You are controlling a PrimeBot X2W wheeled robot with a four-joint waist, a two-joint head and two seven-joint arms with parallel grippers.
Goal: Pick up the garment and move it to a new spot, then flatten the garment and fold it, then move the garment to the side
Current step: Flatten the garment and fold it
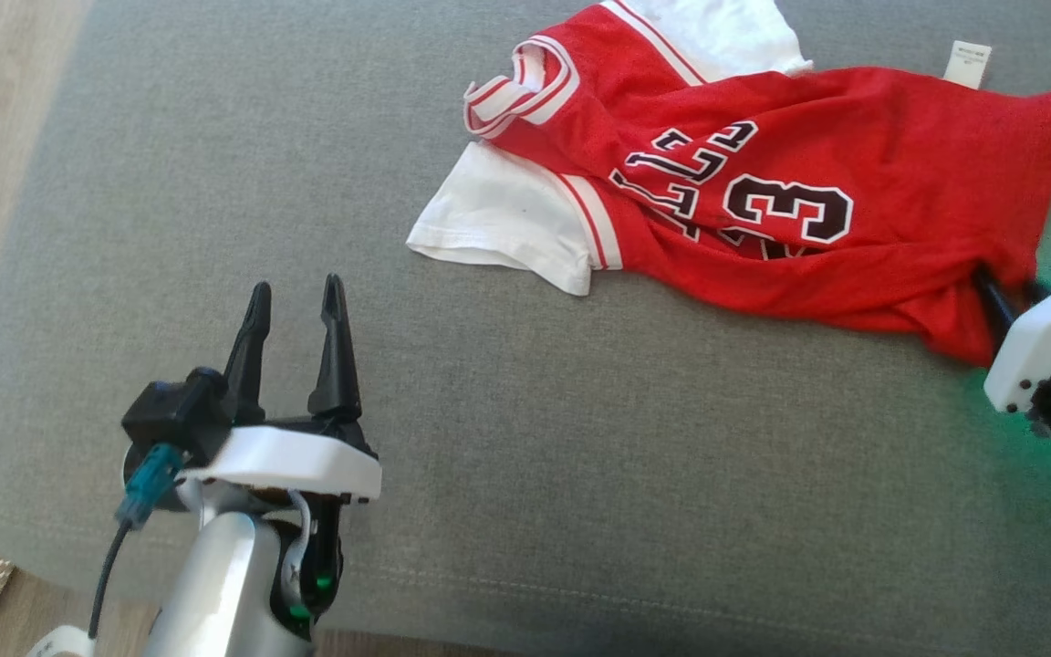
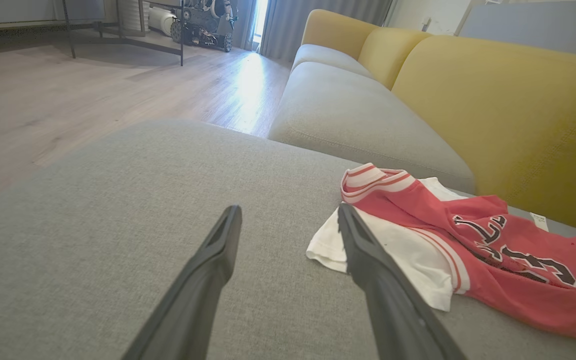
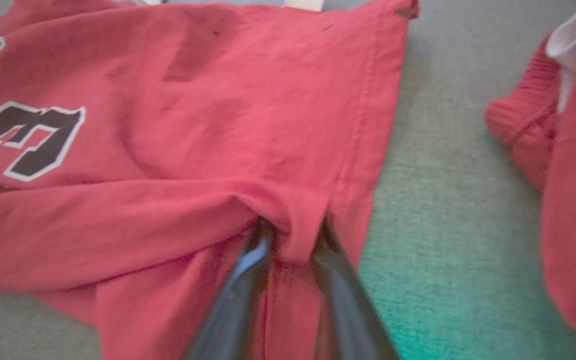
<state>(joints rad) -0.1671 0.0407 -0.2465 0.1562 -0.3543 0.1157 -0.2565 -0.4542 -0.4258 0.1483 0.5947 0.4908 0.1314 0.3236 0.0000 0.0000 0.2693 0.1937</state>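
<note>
The red mesh jersey with white sleeves (image 1: pixel 927 182) lies bunched on the far right of the soft grey cushion (image 1: pixel 489 456), not flat or folded yet. At the jersey's right edge, the right pincer (image 3: pixel 293 235) has red cloth between its fingers; I cannot tell if it squeezes. Over the cushion's near left, the left pincer (image 1: pixel 297 297) is wide open.

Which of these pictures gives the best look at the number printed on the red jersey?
The head view: seen from above, the number lies open on the jersey, though folds crumple part of it. The left wrist view shows the number slanted and small; the right wrist view catches one piece at its left edge.
</note>
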